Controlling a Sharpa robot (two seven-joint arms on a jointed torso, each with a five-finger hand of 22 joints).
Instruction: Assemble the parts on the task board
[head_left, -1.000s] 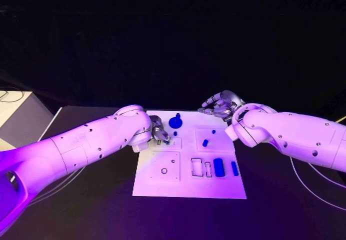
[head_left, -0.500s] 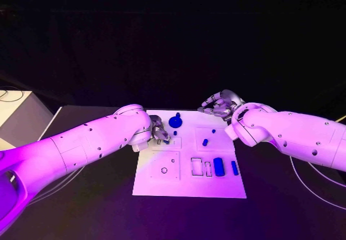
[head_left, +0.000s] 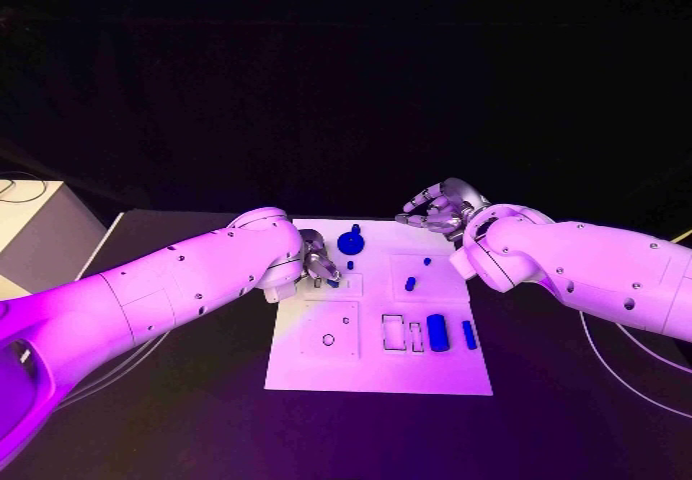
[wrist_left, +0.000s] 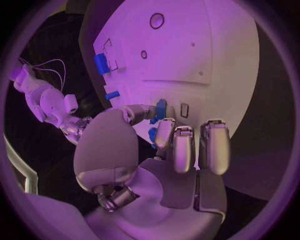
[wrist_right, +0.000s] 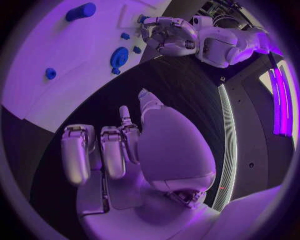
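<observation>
White task board centred on black table, blue parts lying beside its empty slots, left hand pinching a small blue part over the board's left side, right hand held empty beyond the far edge, fingers loosely spread.

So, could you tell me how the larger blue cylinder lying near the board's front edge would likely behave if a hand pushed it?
The cylinder looks round and lies on its side on the flat board, so a sideways push would probably roll it. It appears rigid and smooth, so fingers might slip on it. It seems small beside the right hand, so it is probably light.
</observation>
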